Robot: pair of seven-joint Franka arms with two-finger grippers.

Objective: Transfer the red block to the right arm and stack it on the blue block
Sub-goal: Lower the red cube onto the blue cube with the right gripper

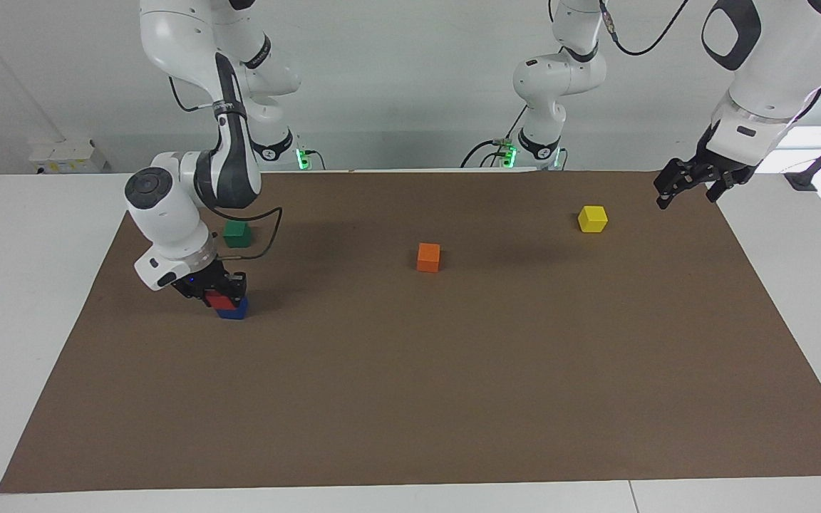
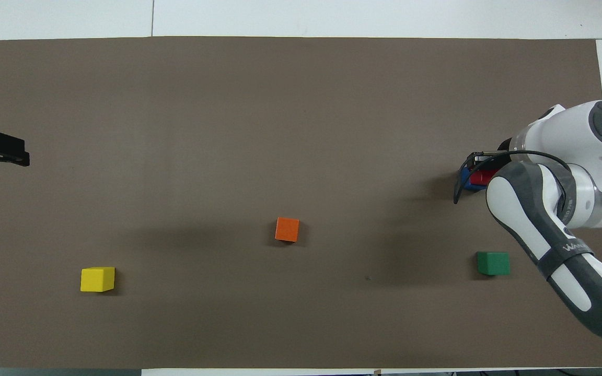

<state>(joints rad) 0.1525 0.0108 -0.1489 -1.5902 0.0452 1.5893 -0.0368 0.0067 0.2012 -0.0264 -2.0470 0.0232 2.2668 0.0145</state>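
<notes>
The red block [image 1: 222,302] sits between the fingers of my right gripper [image 1: 224,298], which is shut on it. It rests on top of the blue block [image 1: 235,311], toward the right arm's end of the brown mat. In the overhead view the right arm's wrist hides most of the red block [image 2: 480,177] and the blue block [image 2: 466,180]. My left gripper [image 1: 687,189] hangs open and empty over the mat's edge at the left arm's end, where the arm waits; the overhead view shows this left gripper [image 2: 1,153] too.
A green cube [image 1: 236,233] lies nearer to the robots than the stack, close beside the right arm's wrist. An orange cube [image 1: 428,256] lies mid-mat. A yellow cube [image 1: 592,218] lies toward the left arm's end. The brown mat [image 1: 453,399] covers the table.
</notes>
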